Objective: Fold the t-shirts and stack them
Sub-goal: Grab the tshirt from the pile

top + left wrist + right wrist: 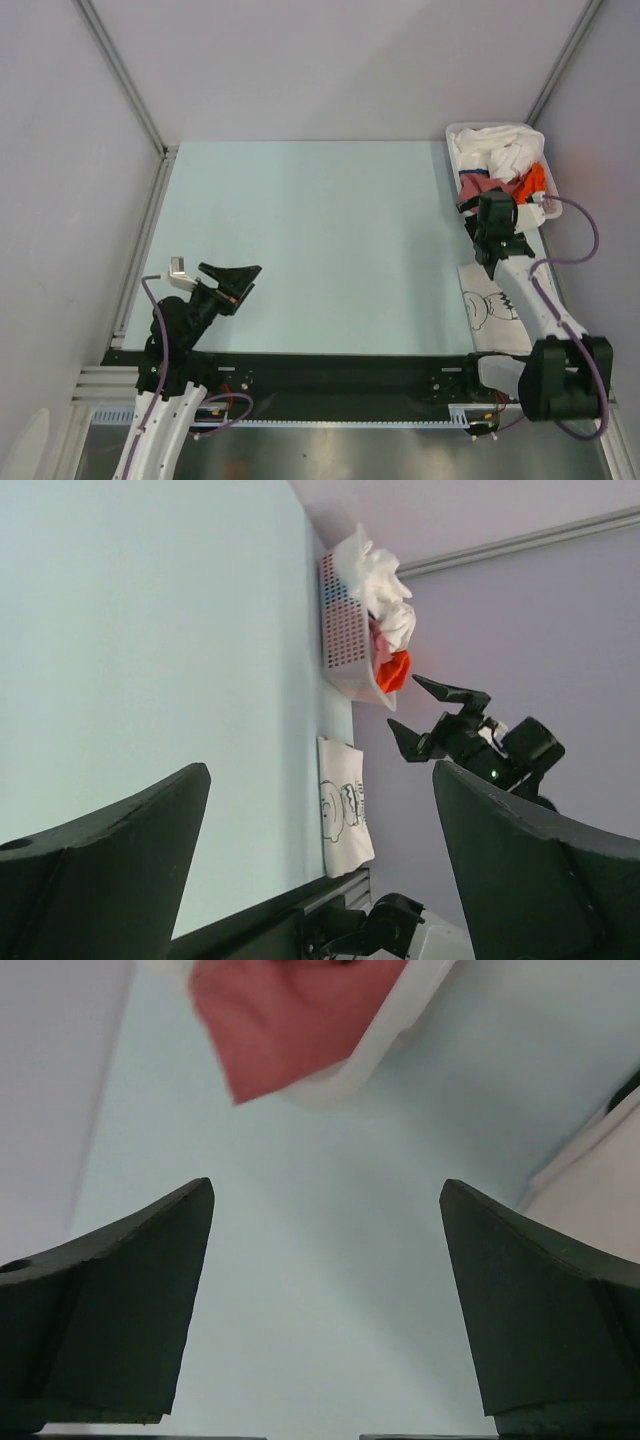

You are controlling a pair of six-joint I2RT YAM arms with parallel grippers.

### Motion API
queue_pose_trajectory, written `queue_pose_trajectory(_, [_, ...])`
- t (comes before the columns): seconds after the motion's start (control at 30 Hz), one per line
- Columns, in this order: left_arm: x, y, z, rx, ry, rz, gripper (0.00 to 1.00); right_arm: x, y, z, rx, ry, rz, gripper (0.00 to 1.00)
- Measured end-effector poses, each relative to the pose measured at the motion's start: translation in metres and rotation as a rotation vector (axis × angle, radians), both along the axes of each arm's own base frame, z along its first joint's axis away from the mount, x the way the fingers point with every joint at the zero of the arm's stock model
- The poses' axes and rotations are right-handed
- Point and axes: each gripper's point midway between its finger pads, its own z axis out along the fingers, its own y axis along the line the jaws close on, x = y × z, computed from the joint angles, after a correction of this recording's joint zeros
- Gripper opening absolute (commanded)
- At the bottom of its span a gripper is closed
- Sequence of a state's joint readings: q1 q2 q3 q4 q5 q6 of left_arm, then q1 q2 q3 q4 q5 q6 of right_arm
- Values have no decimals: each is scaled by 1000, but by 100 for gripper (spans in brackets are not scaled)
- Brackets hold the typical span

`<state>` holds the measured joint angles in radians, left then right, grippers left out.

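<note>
Right hand (325, 1195) agape, just short of basket (400, 1028)

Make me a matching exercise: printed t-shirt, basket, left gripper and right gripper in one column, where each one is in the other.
1 printed t-shirt
2 basket
3 left gripper
4 right gripper

A far right corner of the table
B near left, above the table
C folded flat at the near right edge
D open, just short of the basket

Pairs: 1-C, 2-A, 3-B, 4-D

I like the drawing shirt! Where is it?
In the top view, the cartoon t-shirt lies flat on the right side of the table, near the front edge, nearer than the basket.
</note>
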<state>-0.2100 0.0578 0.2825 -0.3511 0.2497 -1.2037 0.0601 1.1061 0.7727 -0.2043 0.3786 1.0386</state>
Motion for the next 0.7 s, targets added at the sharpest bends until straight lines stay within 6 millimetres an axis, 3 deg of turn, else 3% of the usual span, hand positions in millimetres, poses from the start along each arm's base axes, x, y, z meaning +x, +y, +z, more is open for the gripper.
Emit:
queue_pose_trajectory(0.07, [-1,0,-7,4,31,-1,100,9,-20,-16,-104,111,-17,100])
queue_pose_trajectory(0.13, [-4,-2,-12,2,61,-14,100,22,-38,-19,-205,188,-8,100])
queue_pose_trajectory(0.23, [-8,-8,-18,2,92,-56,100,53,-66,-6,-345,248,24,100])
queue_pose_trajectory(0.37, [-15,-22,-16,-10,69,-161,100,100,-99,29,-488,237,33,95])
queue_pose_trajectory(0.53, [-20,-31,-24,-16,56,-233,100,152,-114,53,-580,207,49,88])
queue_pose_trajectory(0.7, [-24,-37,-25,-1,32,-285,91,198,-118,45,-613,195,103,73])
